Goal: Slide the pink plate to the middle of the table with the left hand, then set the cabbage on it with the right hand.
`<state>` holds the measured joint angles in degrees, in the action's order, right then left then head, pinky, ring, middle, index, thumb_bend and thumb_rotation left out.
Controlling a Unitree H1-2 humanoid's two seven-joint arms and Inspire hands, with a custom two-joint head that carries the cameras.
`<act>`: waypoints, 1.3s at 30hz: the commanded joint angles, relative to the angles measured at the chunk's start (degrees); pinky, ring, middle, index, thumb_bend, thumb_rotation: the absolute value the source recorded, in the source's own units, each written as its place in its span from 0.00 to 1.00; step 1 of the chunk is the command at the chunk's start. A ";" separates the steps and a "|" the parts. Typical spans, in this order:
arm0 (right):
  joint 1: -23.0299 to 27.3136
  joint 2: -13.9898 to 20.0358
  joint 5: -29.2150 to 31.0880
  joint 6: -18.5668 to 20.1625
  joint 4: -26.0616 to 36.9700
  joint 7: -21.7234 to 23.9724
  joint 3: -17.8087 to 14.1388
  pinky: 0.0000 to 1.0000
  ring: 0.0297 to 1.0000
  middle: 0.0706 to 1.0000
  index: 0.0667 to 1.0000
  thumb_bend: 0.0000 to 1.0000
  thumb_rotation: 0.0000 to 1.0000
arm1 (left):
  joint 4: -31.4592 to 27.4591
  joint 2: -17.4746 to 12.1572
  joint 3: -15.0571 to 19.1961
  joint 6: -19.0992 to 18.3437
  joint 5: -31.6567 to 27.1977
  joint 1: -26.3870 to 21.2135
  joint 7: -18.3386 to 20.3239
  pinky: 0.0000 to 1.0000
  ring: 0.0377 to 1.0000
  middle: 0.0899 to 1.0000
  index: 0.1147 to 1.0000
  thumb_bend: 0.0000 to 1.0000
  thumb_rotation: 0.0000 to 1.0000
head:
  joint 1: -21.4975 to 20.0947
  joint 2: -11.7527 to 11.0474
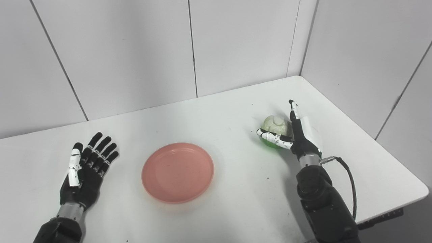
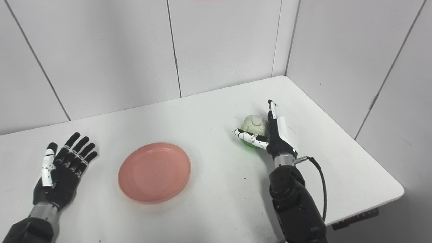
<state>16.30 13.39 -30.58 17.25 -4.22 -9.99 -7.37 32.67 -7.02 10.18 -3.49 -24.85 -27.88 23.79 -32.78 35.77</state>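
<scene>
Risk: cabbage (image 1: 276, 126), round, could roll off toward the bench (image 1: 236, 111) corner if the right hand (image 1: 297, 135) closes unevenly, or slip out mid-carry to the pink plate (image 1: 178, 172).
Cabbage: on the bench, right of the plate and apart from it, against the right palm, thumb curled across its front; grip apparently partial, firmness unclear.
Left hand (image 1: 86, 165): fingers spread, empty, left of the plate.

Plate (image 1: 178, 172) mid-table (image 1: 236, 101), cabbage (image 1: 276, 130) to its right
</scene>
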 commanded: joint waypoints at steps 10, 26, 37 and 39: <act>3.74 2.74 0.16 -0.03 -2.64 -2.23 0.43 0.80 0.95 1.00 1.00 1.00 0.52 | 1.05 -1.05 -0.02 -3.33 0.10 1.21 -0.67 0.88 0.86 0.87 0.86 0.46 1.00 | -0.23 0.26; 4.44 3.92 0.48 -0.29 -5.14 -4.07 0.99 0.81 0.93 0.99 1.00 1.00 0.42 | 0.23 -1.24 0.05 -4.12 -0.04 1.49 -0.62 0.88 0.86 0.86 0.86 0.46 1.00 | -0.32 0.70; 4.94 3.55 3.33 -3.22 -7.67 -5.53 0.37 0.68 0.75 0.77 0.78 0.99 0.19 | -0.25 -1.25 0.00 -4.38 0.07 1.64 -0.62 0.88 0.87 0.87 0.86 0.46 1.00 | -0.55 1.10; 5.04 3.69 3.65 -3.62 -8.27 -5.96 0.64 0.65 0.71 0.72 0.73 0.96 0.15 | -0.42 -1.26 -0.04 -4.52 0.09 1.70 -0.57 0.88 0.87 0.87 0.86 0.46 1.00 | -0.55 1.10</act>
<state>19.55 16.17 -27.43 15.99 -12.90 -15.18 -6.75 31.38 -7.56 10.31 -5.16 -24.96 -27.40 23.83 -33.40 36.91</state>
